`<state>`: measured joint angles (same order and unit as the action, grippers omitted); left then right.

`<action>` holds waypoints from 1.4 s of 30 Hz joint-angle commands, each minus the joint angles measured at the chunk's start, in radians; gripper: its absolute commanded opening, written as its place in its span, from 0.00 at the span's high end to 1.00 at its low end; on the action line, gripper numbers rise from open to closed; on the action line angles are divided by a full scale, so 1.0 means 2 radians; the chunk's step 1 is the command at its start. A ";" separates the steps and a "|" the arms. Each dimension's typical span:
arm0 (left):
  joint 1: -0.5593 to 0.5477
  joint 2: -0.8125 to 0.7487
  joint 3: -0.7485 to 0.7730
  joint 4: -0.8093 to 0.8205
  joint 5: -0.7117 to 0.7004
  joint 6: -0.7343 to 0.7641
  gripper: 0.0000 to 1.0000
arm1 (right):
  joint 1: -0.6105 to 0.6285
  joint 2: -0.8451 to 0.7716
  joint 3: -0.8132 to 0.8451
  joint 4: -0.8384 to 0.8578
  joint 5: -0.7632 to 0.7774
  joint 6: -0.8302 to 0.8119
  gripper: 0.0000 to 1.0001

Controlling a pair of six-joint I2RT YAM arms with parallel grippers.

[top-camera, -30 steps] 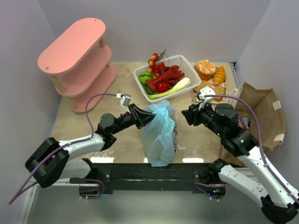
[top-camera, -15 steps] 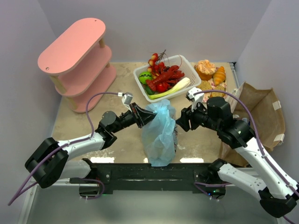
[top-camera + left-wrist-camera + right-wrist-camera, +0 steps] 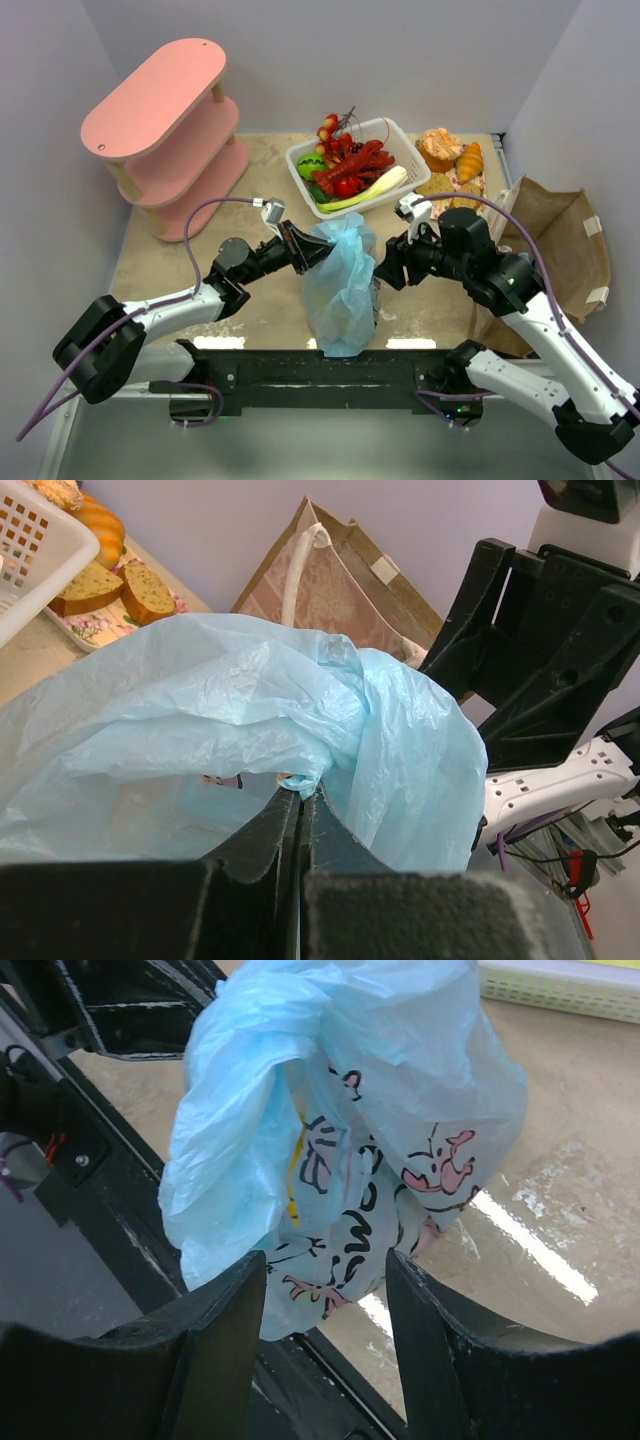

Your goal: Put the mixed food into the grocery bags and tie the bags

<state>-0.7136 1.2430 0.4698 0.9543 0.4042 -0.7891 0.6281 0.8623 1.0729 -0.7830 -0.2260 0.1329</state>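
Left gripper (image 3: 300, 798): shut tight, with a fold of the light-blue bag (image 3: 300, 710) pinched between the tips at the bag's gathered top.
Right gripper (image 3: 325, 1260): jaws parted about halfway and nothing held – the bag is framed in the gap just ahead, and no contact can be made out.
Bag position: it is set on the table (image 3: 180, 270) at the middle of the near edge, between the two arms. The crumpled top is held up on its left side, and something yellow shows through the printed film.
Direction from the open claw: the bag lies straight ahead of the right gripper, to its left in the overhead view, just beside the fingertips.
Long axis: from above it runs from the bunched top toward the near edge. The bag stands upright.
Nearer arm: both are at the bag, but only the right one is free to act.
Step judged: the bag's mouth is being gathered for tying – a grip on the right side of the top, opposite the left pinch, seems called for.
Other bag: the brown paper bag (image 3: 560, 240) stands at the right edge, well apart.
Food left out: the lobster (image 3: 355, 165) and other pieces are seen in the white basket (image 3: 412, 150).
Risk judged: thin film could slip or tear.
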 commanded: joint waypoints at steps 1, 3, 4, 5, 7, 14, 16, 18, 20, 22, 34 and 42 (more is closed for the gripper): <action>0.004 -0.013 0.020 0.011 -0.003 0.013 1.00 | 0.002 -0.019 0.000 0.023 -0.049 0.020 0.44; 0.004 -0.013 0.021 0.011 -0.003 0.013 1.00 | 0.001 -0.021 -0.002 0.029 -0.050 0.022 0.44; 0.003 -0.013 0.020 0.011 -0.003 0.014 1.00 | 0.001 -0.022 -0.007 0.033 -0.049 0.023 0.44; 0.003 -0.013 0.021 0.011 -0.003 0.013 1.00 | 0.001 -0.022 -0.010 0.040 -0.049 0.023 0.44; 0.004 -0.013 0.021 0.011 -0.003 0.014 1.00 | 0.001 -0.020 -0.022 0.048 -0.047 0.026 0.45; 0.004 -0.018 0.021 0.005 -0.004 0.017 1.00 | 0.001 -0.027 -0.022 0.040 -0.039 0.027 0.50; 0.004 -0.018 0.021 0.002 -0.005 0.017 1.00 | 0.001 -0.031 -0.014 0.031 -0.043 0.026 0.51; 0.003 -0.019 0.020 0.002 -0.005 0.018 1.00 | 0.001 -0.035 -0.013 0.024 -0.048 0.032 0.51; 0.004 -0.019 0.020 0.002 -0.003 0.018 1.00 | 0.001 -0.037 -0.015 0.018 -0.051 0.035 0.50; 0.004 -0.018 0.019 0.002 -0.003 0.017 1.00 | 0.001 -0.040 -0.019 0.014 -0.043 0.038 0.51; 0.003 -0.022 0.017 0.004 -0.003 0.015 1.00 | 0.001 -0.044 -0.063 0.079 -0.052 0.052 0.58; 0.003 -0.022 0.017 0.004 -0.003 0.015 1.00 | 0.001 -0.064 -0.090 0.125 -0.056 0.066 0.55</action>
<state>-0.7136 1.2217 0.4702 0.9401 0.4046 -0.7742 0.6285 0.7685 0.9112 -0.6331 -0.3073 0.2333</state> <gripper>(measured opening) 0.021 0.435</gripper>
